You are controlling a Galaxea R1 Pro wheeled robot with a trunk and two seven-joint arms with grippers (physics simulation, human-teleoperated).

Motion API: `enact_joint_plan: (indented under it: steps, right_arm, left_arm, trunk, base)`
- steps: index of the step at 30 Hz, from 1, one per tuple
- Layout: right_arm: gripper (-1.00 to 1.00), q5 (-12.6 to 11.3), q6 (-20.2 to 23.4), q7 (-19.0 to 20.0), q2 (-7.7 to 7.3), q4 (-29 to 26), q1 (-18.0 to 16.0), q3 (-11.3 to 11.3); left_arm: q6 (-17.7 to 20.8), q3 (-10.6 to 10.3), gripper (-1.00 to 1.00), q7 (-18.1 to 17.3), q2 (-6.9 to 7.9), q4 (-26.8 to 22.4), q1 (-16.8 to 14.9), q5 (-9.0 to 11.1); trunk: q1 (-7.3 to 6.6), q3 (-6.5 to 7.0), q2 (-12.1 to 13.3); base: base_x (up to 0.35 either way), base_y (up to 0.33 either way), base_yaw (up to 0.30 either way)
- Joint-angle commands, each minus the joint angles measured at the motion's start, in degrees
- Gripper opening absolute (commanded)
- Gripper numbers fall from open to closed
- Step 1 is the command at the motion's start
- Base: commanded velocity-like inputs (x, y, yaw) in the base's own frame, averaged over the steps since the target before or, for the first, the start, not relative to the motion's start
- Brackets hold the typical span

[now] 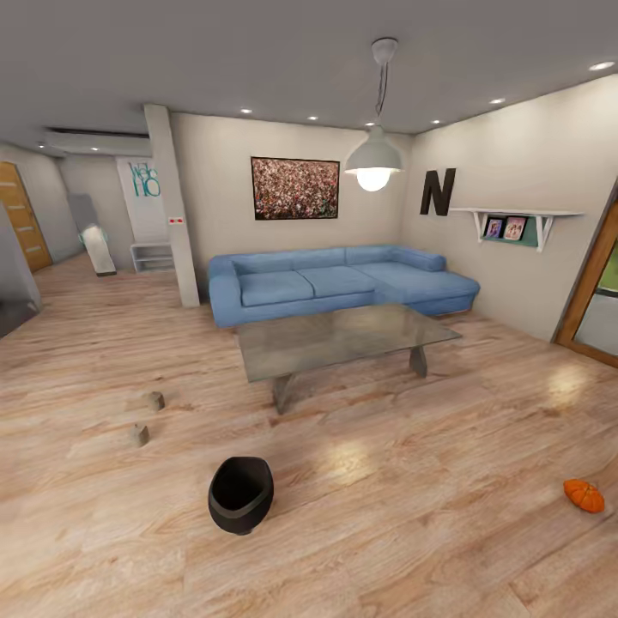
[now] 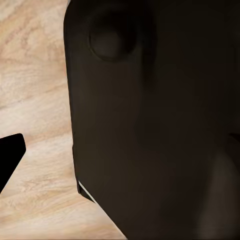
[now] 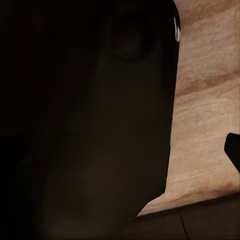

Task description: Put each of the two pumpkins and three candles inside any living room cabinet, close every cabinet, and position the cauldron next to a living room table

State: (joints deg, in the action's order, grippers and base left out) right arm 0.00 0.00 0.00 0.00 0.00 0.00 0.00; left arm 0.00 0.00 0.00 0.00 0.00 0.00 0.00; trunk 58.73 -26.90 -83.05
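Nearby, dark robot body (image 2: 150,125) blocks wooden floor (image 2: 35,75).

Wood floor (image 1: 412,515): cauldron (image 1: 240,494) 6 o'clock, two candles (image 1: 154,400) (image 1: 140,434) 8 o'clock, pumpkin (image 1: 584,495) 4 o'clock, glass worktop (image 1: 343,337) center.

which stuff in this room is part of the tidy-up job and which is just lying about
Job things:
black round cauldron on the floor
two stubby tan candles on the floor
orange ribbed pumpkin on the floor
glass-topped coffee table

Just there:
blue corner sofa
white pendant lamp
wall picture
white wall shelf
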Motion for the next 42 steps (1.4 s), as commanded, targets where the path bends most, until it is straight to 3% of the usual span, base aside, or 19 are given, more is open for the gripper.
enact_joint_plan:
  steps: [1,5,11,24,42]
  right_arm:
    - [1.00,-0.19,0.33,-0.15,0.33,-0.33,-0.09,-0.33]
    - [1.00,-0.22,0.62,-0.19,1.56,-0.79,-0.09,-1.60]
    - [1.00,-0.22,0.62,-0.19,1.56,-0.79,-0.09,-3.33]
    - [1.00,-0.25,0.58,-0.19,1.09,-0.60,-0.09,-2.91]
    - [1.00,-0.26,0.55,-0.14,0.79,-0.35,-0.09,-4.04]
  left_arm:
    - [-0.33,-0.22,1.00,-0.09,0.33,-0.33,-0.34,-0.29]
    - [-1.62,-0.20,1.00,-0.09,1.37,-0.35,-0.48,-0.19]
    - [-2.75,-0.20,1.00,-0.09,1.37,-0.35,-0.48,-0.19]
    - [-2.18,-0.24,1.00,-0.10,1.20,-0.35,-0.46,-0.20]
    - [-4.15,-0.52,1.00,-0.18,0.98,-0.41,-0.44,-0.61]
  trunk:
    - [0.00,-0.03,-0.03]
    - [0.00,-0.03,-0.03]
    - [0.00,-0.03,-0.03]
    - [0.00,-0.03,-0.03]
    - [0.00,-0.03,-0.03]
  base:
    - [0.000,0.000,0.000]
    - [0.000,0.000,0.000]
    - [0.000,0.000,0.000]
    - [0.001,0.000,0.000]
    - [0.104,-0.092,0.000]
